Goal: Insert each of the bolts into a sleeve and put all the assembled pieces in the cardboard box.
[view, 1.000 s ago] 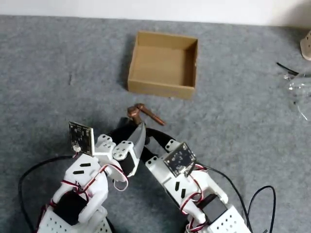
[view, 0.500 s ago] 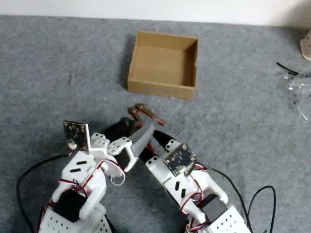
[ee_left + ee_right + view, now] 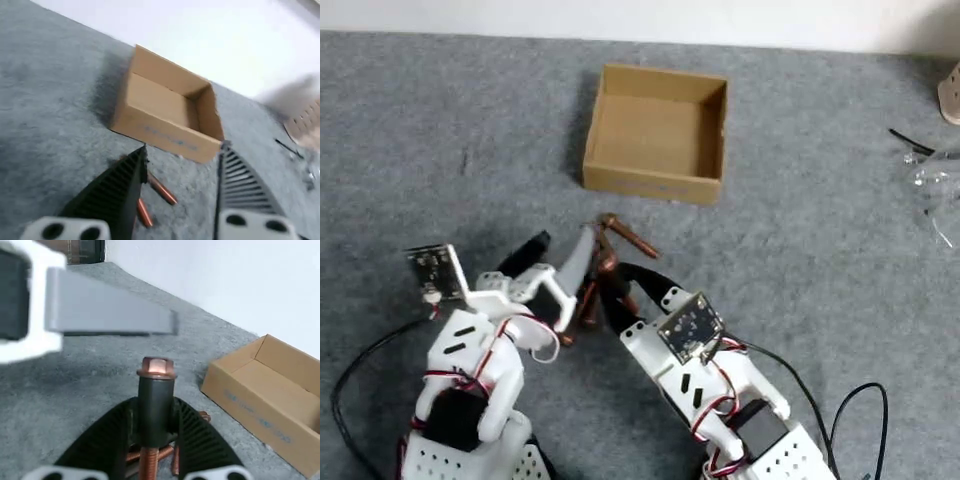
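- The cardboard box (image 3: 650, 184) stands open side up on the grey carpeted table (image 3: 440, 140). In the high view we find it at 12 o'clock from both grippers, well apart from them.
- The right gripper (image 3: 156, 412) has its jaws clamped on a black sleeve (image 3: 156, 390).
- A copper bolt (image 3: 157, 367) runs through that sleeve. Its flanged hex head sits on one end, and its threaded shank shows past the other end, between the fingers.
- We see the sleeve held upright in the right wrist view, with the box beyond it.
- The left gripper (image 3: 182, 150) has its jaws wide apart. Through the gap, the left wrist view shows the near wall of the box.
- In the high view the left gripper is just beside the right gripper, at its 9 o'clock. Its pale finger (image 3: 575, 265) lies close to the held assembly, and we cannot tell whether they touch.
- One loose bolt (image 3: 628, 236) lies on the carpet between the box and the grippers, at 12 o'clock from the right gripper.
- Two further bolts (image 3: 161, 189) lie on the carpet next to the left gripper's pale finger.
- A black cable (image 3: 850, 400) loops at 4 o'clock from the right gripper.
- Clear items with thin wires (image 3: 925, 165) lie at 3 o'clock from the box, near the table's edge.
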Robot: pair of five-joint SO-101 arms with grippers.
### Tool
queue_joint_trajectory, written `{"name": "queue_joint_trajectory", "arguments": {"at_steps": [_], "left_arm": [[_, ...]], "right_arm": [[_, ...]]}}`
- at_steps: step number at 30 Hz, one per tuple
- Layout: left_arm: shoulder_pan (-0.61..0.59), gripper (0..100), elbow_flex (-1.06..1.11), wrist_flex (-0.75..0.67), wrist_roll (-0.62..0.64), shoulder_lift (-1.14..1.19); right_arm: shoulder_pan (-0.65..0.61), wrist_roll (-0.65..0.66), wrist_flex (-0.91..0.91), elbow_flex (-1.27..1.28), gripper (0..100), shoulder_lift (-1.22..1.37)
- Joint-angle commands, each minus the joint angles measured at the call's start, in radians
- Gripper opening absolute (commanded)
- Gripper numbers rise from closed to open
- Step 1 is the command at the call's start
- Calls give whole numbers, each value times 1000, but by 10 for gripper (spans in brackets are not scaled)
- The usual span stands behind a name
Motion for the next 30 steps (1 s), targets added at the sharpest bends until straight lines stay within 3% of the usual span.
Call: {"name": "queue_joint_trajectory", "arguments": {"at_steps": [1,5,11,13,17,19,30], "left_arm": [[-84,133,-38,-6,14,-8],[-122,6,-36,-6,12,-8],[-125,5,22,-44,-3,-8],[-127,5,41,-69,-133,-4],[-128,5,51,-34,-554,-2],[-119,5,65,-25,-664,-1],[-127,6,171,-123,-675,-5]], "right_arm": [[59,6,-25,124,4,-13],[76,5,-25,122,4,-13],[81,8,-25,125,4,-13],[87,6,-25,125,4,-13],[136,5,-45,124,4,-13],[157,3,-48,122,4,-13],[232,3,-47,122,4,-12]]}}
